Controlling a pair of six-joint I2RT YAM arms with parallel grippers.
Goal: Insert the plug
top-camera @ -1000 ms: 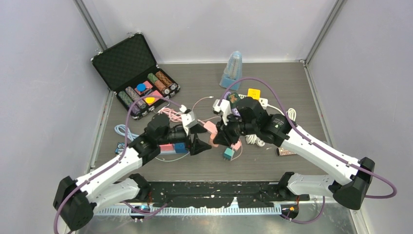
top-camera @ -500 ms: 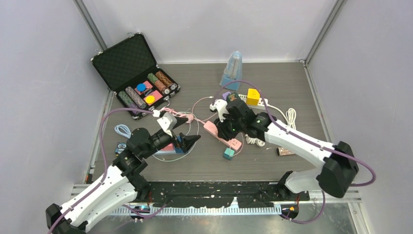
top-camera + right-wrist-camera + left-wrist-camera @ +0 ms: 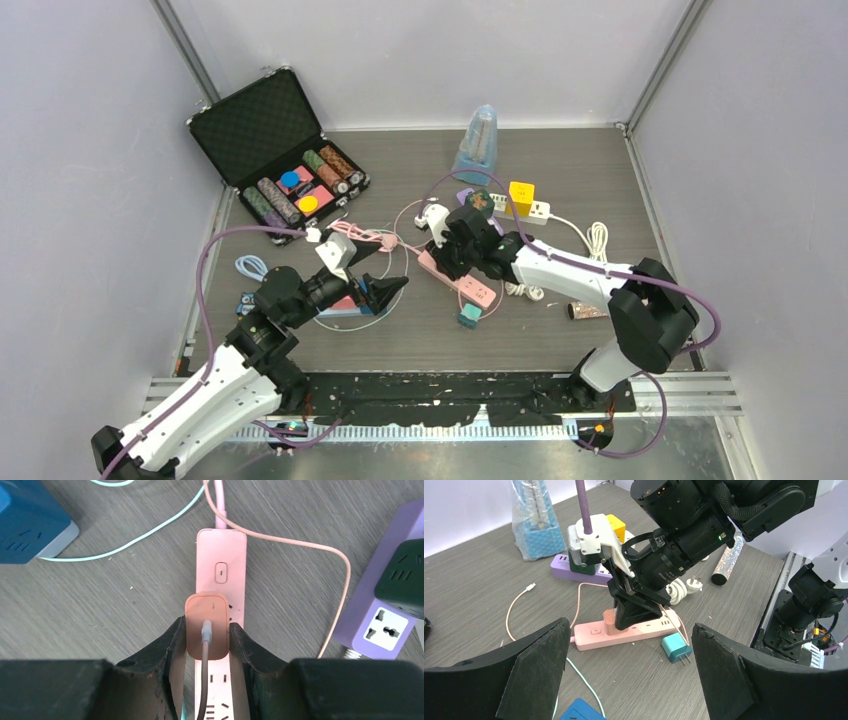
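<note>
The salmon-pink plug (image 3: 206,611), with a cable coming out of its top, stands on the pink power strip (image 3: 221,555) just in front of the strip's switch. In the left wrist view the plug (image 3: 609,623) rests with its base against the strip (image 3: 591,632). My right gripper (image 3: 207,639) is shut on the plug's two sides and points down at a slant over the strip (image 3: 476,291). My left gripper (image 3: 631,675) hangs open and empty to the left of the strip, well apart from it. From above, the left gripper (image 3: 392,295) sits over the blue block.
A teal charger (image 3: 676,647) lies next to the strip's near end. A blue block (image 3: 30,525) with a light cable lies to the left. A purple strip (image 3: 380,615), a yellow cube on a white strip (image 3: 521,193), an open chip case (image 3: 290,160) and a bagged item (image 3: 478,140) lie behind.
My left gripper opened a little wider and drew back to the left. My right gripper carried the plug down onto the pink strip.
</note>
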